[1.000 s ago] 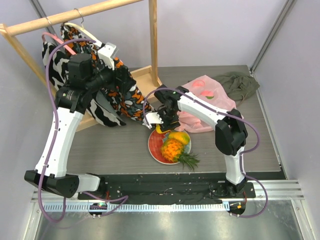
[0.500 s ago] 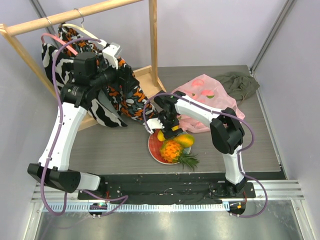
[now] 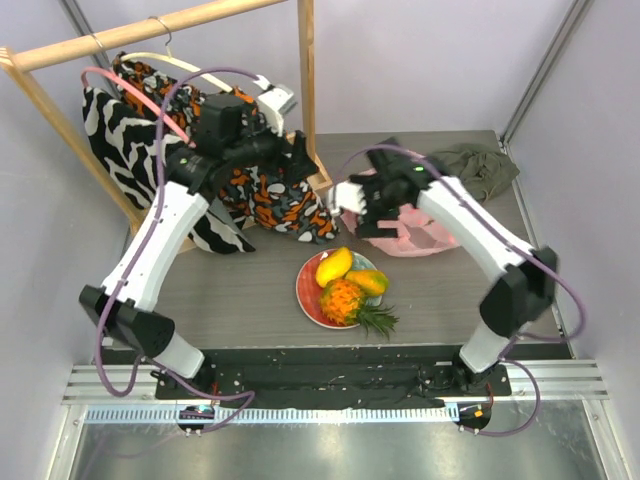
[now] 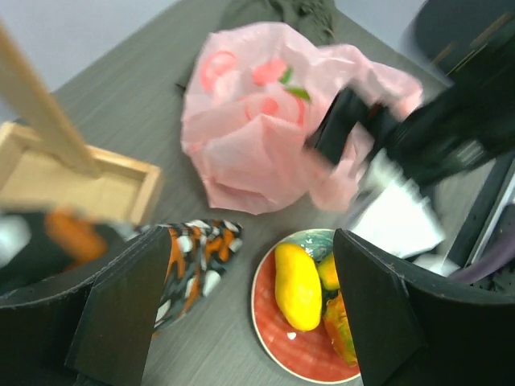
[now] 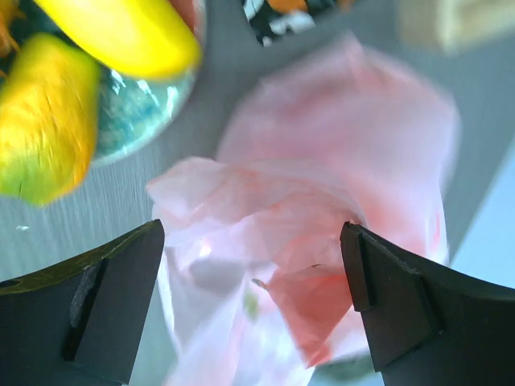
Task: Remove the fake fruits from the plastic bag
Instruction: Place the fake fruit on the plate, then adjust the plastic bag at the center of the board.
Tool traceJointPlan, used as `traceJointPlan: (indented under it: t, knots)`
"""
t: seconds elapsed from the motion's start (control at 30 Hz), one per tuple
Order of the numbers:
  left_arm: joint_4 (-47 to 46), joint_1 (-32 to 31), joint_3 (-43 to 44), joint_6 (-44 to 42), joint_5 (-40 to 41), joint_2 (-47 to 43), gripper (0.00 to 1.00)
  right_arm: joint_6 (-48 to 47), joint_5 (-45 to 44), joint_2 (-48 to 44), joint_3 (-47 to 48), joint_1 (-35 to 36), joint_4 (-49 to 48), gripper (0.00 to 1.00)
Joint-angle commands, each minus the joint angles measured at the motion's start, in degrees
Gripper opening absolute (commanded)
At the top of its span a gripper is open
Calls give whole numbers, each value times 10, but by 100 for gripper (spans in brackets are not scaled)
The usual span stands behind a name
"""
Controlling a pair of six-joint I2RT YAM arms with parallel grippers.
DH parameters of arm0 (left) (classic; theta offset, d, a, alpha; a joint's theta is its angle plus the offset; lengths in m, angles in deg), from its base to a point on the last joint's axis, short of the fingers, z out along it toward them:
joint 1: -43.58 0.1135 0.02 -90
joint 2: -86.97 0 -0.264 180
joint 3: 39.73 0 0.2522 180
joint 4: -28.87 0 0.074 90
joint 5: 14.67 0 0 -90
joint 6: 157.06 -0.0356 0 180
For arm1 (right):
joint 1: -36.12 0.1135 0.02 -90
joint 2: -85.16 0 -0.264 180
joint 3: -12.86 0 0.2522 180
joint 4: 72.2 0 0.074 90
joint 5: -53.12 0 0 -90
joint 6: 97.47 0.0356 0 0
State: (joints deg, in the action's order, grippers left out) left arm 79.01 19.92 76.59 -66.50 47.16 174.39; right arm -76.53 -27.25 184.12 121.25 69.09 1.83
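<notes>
Top external: grey table (image 3: 250, 292); pale walls (image 3: 420, 60)

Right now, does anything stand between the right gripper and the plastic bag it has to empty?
Nothing visible does. The right gripper hangs over the plastic bag with its jaws open, and its wrist view shows only crumpled pink plastic between them. The plate lies off to the side, nearer the arms' bases.

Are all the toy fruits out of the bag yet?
Partly. A yellow mango, a pineapple and a third piece lie on the plate. The right gripper hovers over the plastic bag, jaws open and empty. Whether more fruit is inside can't be seen.
</notes>
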Motion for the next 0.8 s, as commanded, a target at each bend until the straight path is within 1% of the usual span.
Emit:
traceJointPlan:
  t: [0.0, 0.07, 0.1, 0.17, 0.2, 0.27, 0.3, 0.37, 0.4, 0.43, 0.47, 0.5, 0.53, 0.6, 0.63, 0.67, 0.77]
  knots:
    - [-9, -52, 23, -32, -1, 53, 84, 136, 1, -110, -69, -60, -13, 100]
    - [-3, -71, 22, -37, 3, 71, 82, 176, 25, -143, -95, -89, -24, 100]
    - [-1, -88, 19, -40, 3, 77, 82, 215, 34, -153, -114, -116, -26, 100]
    - [3, -107, -2, -44, 14, 87, 83, 264, 66, -167, -124, -141, -27, 100]
    - [3, -124, -10, -47, 18, 89, 84, 321, 113, -178, -127, -172, -26, 100]
    - [3, -139, -31, -47, 23, 92, 85, 371, 167, -184, -125, -199, -16, 100]
    - [2, -153, -36, -47, 26, 93, 86, 404, 227, -184, -118, -211, -8, 100]
    - [3, -162, -44, -45, 26, 97, 87, 426, 279, -181, -106, -246, 19, 100]
    - [3, -172, -44, -46, 19, 99, 87, 436, 332, -181, -85, -259, 24, 100]
    - [3, -176, -45, -52, 15, 101, 87, 462, 369, -176, -69, -299, 27, 100]
    - [2, -181, -47, -57, 12, 104, 87, 472, 401, -169, -49, -317, 39, 100]
    - [3, -190, -47, -64, 7, 107, 88, 478, 427, -156, -1, -340, 48, 100]
    - [2, -194, -47, -69, 2, 110, 88, 497, 429, -137, 20, -359, 52, 100]
    - [-7, -205, -41, -66, -3, 125, 90, 495, 399, -127, 42, -369, 43, 100]
    - [-10, -209, -37, -64, 5, 134, 90, 494, 340, -128, 32, -371, 15, 100]
    - [-9, -215, -20, -64, 6, 154, 91, 515, 303, -131, 18, -373, -3, 100]
    - [-10, -249, 9, -64, 42, 192, 93, 519, 258, -128, -52, -383, -26, 97]
